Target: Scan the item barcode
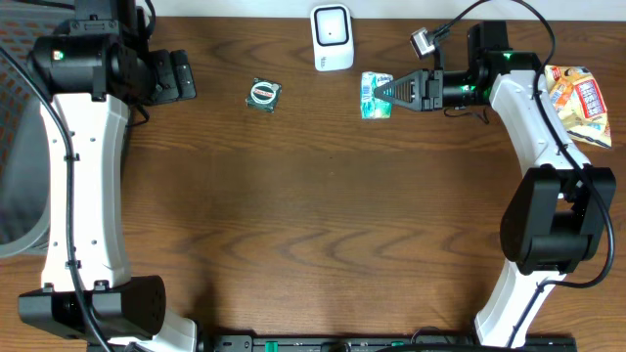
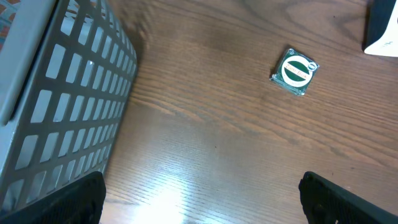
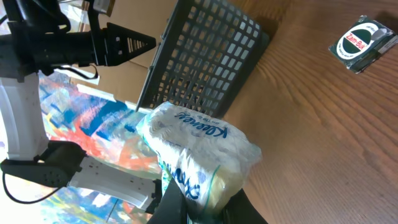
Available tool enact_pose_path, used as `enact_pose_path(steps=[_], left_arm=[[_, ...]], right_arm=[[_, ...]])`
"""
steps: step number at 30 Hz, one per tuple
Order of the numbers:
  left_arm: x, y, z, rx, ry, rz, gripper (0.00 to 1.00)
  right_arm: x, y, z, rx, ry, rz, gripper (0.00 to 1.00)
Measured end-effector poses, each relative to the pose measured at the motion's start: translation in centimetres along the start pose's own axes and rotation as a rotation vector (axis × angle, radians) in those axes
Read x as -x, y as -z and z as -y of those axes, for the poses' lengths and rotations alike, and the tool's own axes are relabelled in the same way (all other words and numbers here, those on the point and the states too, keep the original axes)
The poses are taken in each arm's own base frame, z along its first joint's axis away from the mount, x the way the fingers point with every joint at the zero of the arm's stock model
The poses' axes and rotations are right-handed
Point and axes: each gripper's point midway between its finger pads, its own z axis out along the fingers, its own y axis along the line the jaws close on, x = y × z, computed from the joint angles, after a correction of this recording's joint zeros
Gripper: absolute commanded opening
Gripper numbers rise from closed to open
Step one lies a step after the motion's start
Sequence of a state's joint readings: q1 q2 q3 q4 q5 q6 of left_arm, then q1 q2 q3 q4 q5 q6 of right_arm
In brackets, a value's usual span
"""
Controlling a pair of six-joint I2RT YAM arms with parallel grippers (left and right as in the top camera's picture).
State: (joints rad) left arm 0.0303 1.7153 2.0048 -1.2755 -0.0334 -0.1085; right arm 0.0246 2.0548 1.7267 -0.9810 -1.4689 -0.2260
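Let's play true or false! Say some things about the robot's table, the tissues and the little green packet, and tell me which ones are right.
1. The right gripper is shut on the tissue pack. True.
2. The left gripper is holding the small green packet. False: it is open and empty, and the packet lies alone on the table.
3. A white scanner stands near the tissue pack. True.
4. The tissue pack lies inside the basket. False: the right gripper holds it, and the basket is over on the left side.
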Motion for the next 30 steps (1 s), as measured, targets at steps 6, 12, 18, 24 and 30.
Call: enact_pose_path(steps=[6, 12, 18, 24, 30], left_arm=[[0.0, 0.0, 0.0, 0.0, 0.0, 0.0, 0.98], [0.0, 0.0, 0.0, 0.0, 0.0, 0.0, 0.98], [0.0, 0.0, 0.0, 0.0, 0.0, 0.0, 0.98], [0.0, 0.0, 0.0, 0.0, 0.0, 0.0, 0.98], [0.0, 0.0, 0.0, 0.0, 0.0, 0.0, 0.98]], right_arm=[[-0.4, -0.8, 0.3, -0.023, 0.004, -0.025, 0.01], [-0.6, -2.7, 4.6, -0.289, 0.013, -0.09, 0.01], [0.4, -4.5, 9.5, -0.661, 0.049, -0.085, 0.01], [3.3, -6.3, 9.7, -0.865, 0.196, -0.034, 0.01], [10.1, -5.3, 6.7, -0.983, 0.348, 0.115, 0.01]])
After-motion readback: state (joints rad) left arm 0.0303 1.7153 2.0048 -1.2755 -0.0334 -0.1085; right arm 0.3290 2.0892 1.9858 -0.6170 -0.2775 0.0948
